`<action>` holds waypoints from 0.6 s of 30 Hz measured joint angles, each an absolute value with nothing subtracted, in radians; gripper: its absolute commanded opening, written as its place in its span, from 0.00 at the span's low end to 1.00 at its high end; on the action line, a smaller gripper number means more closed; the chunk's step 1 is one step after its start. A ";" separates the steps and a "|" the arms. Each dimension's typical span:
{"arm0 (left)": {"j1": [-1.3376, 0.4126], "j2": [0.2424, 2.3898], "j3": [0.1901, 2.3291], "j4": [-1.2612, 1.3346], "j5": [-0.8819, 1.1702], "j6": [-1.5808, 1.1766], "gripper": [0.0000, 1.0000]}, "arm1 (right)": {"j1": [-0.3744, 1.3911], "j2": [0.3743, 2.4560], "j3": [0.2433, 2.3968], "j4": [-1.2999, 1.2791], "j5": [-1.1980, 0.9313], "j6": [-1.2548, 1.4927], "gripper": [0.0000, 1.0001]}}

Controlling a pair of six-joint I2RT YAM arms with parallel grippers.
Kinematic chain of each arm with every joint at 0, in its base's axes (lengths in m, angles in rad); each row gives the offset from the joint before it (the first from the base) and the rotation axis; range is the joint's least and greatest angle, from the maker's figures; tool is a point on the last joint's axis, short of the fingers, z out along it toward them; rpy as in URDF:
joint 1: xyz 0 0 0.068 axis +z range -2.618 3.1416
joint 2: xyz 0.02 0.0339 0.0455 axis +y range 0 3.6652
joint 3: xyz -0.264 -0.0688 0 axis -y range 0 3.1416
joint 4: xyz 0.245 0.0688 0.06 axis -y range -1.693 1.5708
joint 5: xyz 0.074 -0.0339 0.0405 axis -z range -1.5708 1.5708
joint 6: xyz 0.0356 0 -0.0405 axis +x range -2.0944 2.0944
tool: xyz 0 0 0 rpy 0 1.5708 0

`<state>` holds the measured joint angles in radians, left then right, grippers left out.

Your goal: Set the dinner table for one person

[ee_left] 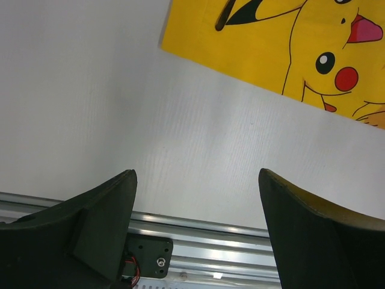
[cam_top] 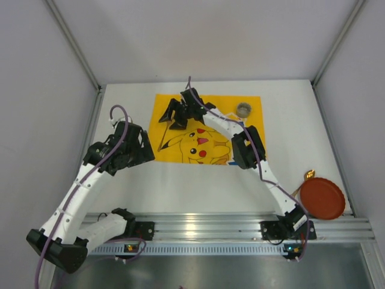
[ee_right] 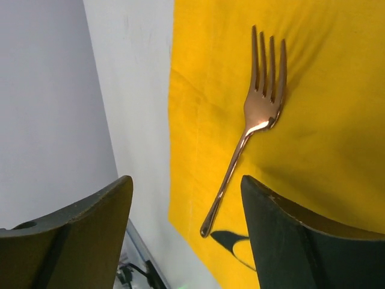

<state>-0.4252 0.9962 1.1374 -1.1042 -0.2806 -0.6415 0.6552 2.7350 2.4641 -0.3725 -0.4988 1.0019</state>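
1 fork (ee_right: 252,120) on 1 yellow mat (cam_top: 165,108), near its left edge. 1 red plate (cam_top: 322,198) at near-right corner of dinner table (cam_top: 198,186). Right gripper (ee_right: 186,180) released above fork, grasping nothing; left gripper (ee_left: 198,180) spread, empty.

This was a robotics lab test cell, not a home dining room. A broad flat matte white tabletop (cam_top: 180,186) was boxed in by plain pale-grey wall panels (cam_top: 42,90) joined by slim metal corner posts (cam_top: 72,42). A yellow cartoon-printed cloth mat (cam_top: 225,100) was the one homely touch. Nearer than the mat ran a ribbed aluminium rail (cam_top: 204,227), with a white-and-black jointed left robot arm (cam_top: 78,198) and right robot arm (cam_top: 271,180) bolted to it, trailing exposed purple cables (cam_top: 117,111).
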 measured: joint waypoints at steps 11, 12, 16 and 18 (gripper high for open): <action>-0.425 1.016 1.087 -0.973 -0.163 -0.612 0.87 | 0.488 1.909 1.785 -0.440 -0.336 0.752 0.82; -0.425 1.021 1.074 -0.960 -0.145 -0.610 0.86 | 0.440 1.825 1.732 -0.457 -0.307 0.733 0.82; -0.426 1.052 1.025 -0.897 -0.063 -0.607 0.86 | 0.145 1.489 1.481 -0.566 -0.154 0.670 0.81; -0.428 1.067 1.008 -0.868 -0.025 -0.607 0.85 | -0.027 1.380 1.363 -0.682 -0.061 0.643 0.81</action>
